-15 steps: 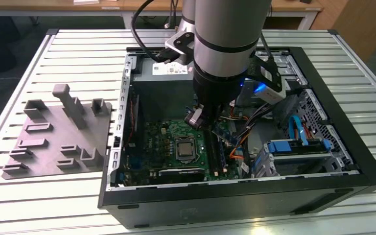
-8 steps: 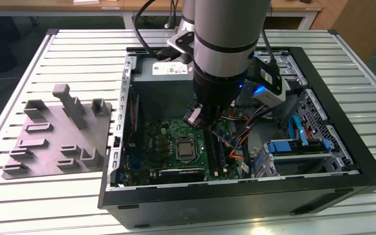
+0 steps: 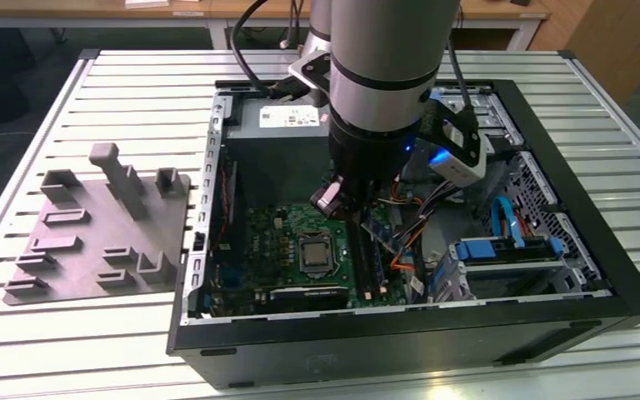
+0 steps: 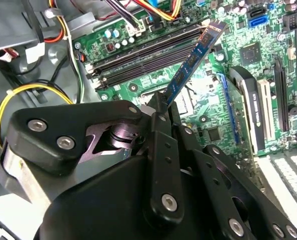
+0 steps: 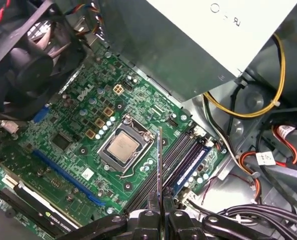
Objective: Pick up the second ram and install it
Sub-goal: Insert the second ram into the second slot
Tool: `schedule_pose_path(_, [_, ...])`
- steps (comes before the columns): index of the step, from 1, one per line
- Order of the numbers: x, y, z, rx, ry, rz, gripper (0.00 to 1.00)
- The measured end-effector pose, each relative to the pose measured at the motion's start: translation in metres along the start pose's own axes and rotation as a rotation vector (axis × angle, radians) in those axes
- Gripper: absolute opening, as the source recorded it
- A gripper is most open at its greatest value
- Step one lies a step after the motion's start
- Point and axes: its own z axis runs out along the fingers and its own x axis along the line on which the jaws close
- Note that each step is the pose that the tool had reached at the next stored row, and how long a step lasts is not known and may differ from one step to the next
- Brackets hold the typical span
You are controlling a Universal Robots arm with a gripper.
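The slatted table (image 3: 97, 75) carries the open computer case (image 3: 409, 342), with the motherboard (image 5: 73, 125) and bundled cables (image 5: 248, 112) inside. The grey holder block (image 3: 109, 225) lies beside the case. The gripper (image 5: 160, 215) hangs over the board, its fingers (image 5: 174, 219) pinched tight on one end of the second ram (image 4: 191, 60), just above the memory slots (image 4: 148, 55). The stick looks light, stiff and brittle, best held by its edges.

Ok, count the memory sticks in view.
2: the second ram, clamped in the gripper over the motherboard, and another in the memory slots.
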Motion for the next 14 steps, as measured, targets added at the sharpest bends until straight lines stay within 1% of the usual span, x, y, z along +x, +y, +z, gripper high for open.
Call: schedule_pose_path(14, [0.0000,0.0000,0.0005,0.0096,-0.0032,0.104,0.14])
